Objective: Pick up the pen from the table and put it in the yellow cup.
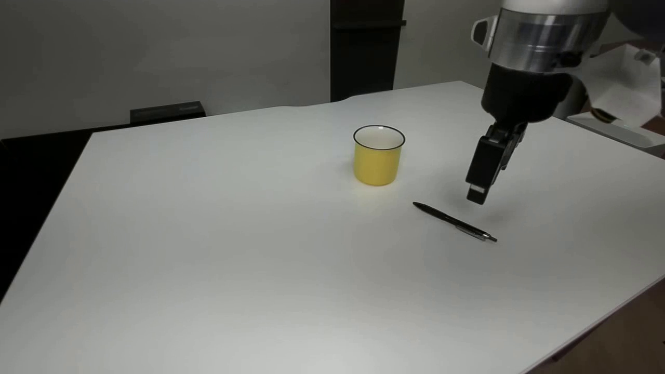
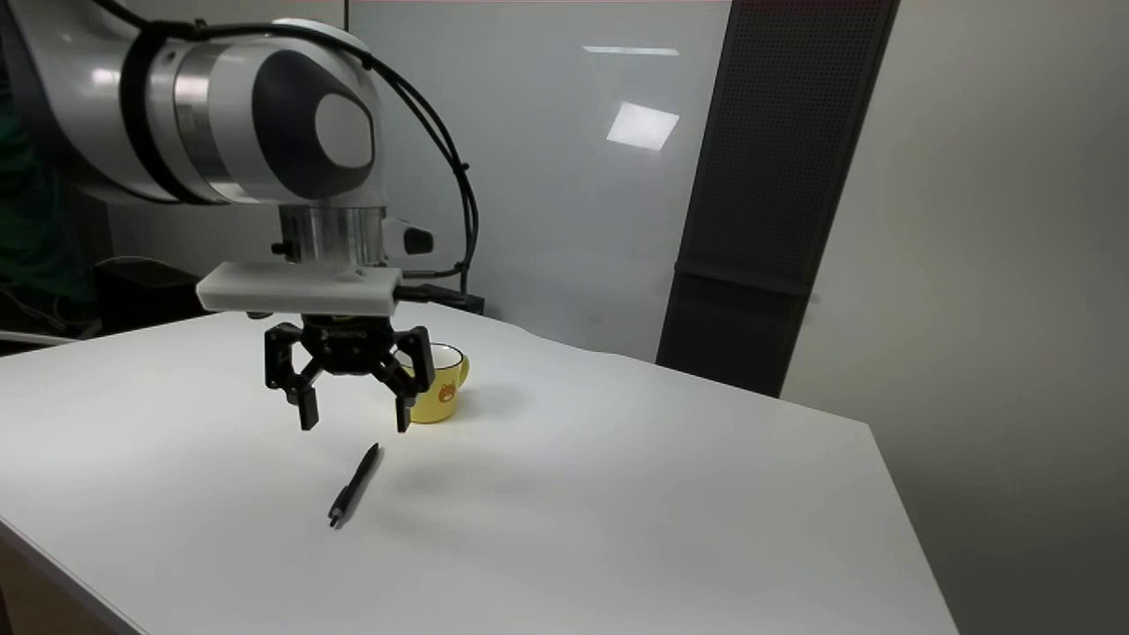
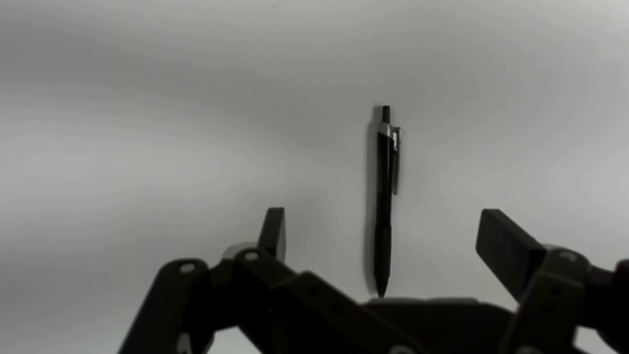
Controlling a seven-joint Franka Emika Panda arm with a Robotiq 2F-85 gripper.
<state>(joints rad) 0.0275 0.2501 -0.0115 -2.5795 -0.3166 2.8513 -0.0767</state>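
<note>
In both exterior views I see a white table (image 1: pixel 234 249) bearing a black pen (image 1: pixel 452 220), lying flat, and a yellow cup (image 1: pixel 376 167), upright, near the pen's pointed end.

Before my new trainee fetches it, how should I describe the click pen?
On the white table, find the yellow mug. Lying flat nearby is the black click pen. Unlike the upright mug, it is slim and straight, with a metallic clip.

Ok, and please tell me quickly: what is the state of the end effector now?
End effector: open, holding nothing; the pen lies on the table.
</note>
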